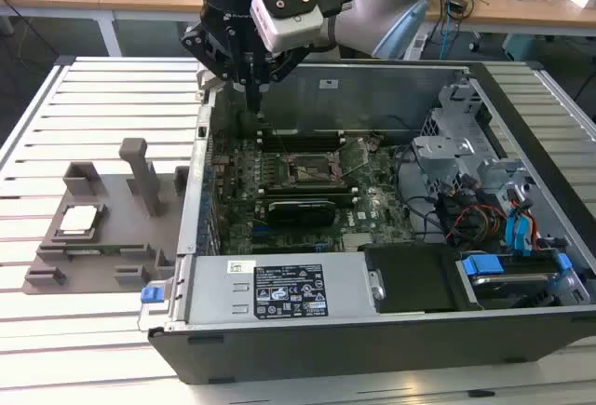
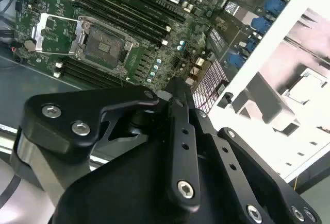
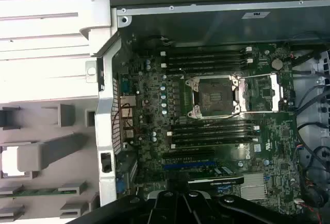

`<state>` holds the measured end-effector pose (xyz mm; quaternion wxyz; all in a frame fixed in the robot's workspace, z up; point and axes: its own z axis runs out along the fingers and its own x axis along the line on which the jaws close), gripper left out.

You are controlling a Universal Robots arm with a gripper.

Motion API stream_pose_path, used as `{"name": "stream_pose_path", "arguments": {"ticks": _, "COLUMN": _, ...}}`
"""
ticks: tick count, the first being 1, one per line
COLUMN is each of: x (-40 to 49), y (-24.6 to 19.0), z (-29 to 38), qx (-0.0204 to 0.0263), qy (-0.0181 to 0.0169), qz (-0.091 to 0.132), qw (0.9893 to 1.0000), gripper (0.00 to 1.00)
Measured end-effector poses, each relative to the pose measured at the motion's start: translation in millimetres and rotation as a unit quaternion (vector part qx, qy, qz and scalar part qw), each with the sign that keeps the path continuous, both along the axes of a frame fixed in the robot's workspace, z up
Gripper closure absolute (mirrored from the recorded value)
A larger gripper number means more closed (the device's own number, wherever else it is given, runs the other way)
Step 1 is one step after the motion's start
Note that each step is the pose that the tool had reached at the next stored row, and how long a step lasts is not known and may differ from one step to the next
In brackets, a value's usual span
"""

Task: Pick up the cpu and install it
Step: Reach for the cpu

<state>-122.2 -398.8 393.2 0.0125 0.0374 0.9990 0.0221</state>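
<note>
Here we are over the white slatted tabletop (image 1: 102, 98), with the big open computer case (image 1: 372, 340) lying on it; inside, the green circuit board (image 1: 372, 186) faces up; out on the exterior view's left, just beside the case, sits a grey tray (image 1: 112, 237). In the middle of the board is the socket (image 3: 214, 96); it looks bare, its cover plate (image 3: 268, 92) swung aside, ready to take a chip. And the cpu (image 1: 79, 221), the smallest piece in play, lies flat in a pocket of the tray, well apart from the socket, outside the case.

So, the score as I read it: nothing picked up yet, nothing installed; both the pickup and the seating are left to do.

Now the arm (image 1: 372, 14); it reaches in from the far side and hangs over the case's far corner on the tray side, wrist pointing straight down. The tool (image 1: 253, 100) hovers above the board near the case wall, touching nothing; in the second wrist view its fingers (image 2: 175, 95) meet at the tip, clenched together and empty; it stands nearer the socket than the cpu.
</note>
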Motion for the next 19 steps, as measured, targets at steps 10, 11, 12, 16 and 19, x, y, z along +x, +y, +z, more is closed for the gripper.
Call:
{"name": "stream_pose_path", "arguments": {"ticks": 10, "x": -35.3, "y": 0.0, "z": 0.0, "qx": 0.0, "qy": 0.0, "qz": 0.0, "qw": 1.0, "gripper": 0.89}}
{"name": "stream_pose_path", "arguments": {"ticks": 11, "x": -37.7, "y": 0.0, "z": 0.1, "qx": -0.0001, "qy": 0.0001, "qz": 0.0, "qw": 1.0, "gripper": 0.89}}
{"name": "stream_pose_path", "arguments": {"ticks": 12, "x": -39.9, "y": 0.0, "z": 0.0, "qx": 0.0, "qy": 0.0, "qz": 0.0, "qw": 1.0, "gripper": 0.89}}
{"name": "stream_pose_path", "arguments": {"ticks": 16, "x": -50.0, "y": 0.0, "z": 0.0, "qx": 0.0, "qy": 0.0, "qz": 0.0, "qw": 1.0, "gripper": 0.89}}
{"name": "stream_pose_path", "arguments": {"ticks": 19, "x": -55.2, "y": 0.0, "z": 0.0, "qx": 0.0, "qy": 0.0, "qz": 0.0, "qw": 1.0, "gripper": 0.89}}
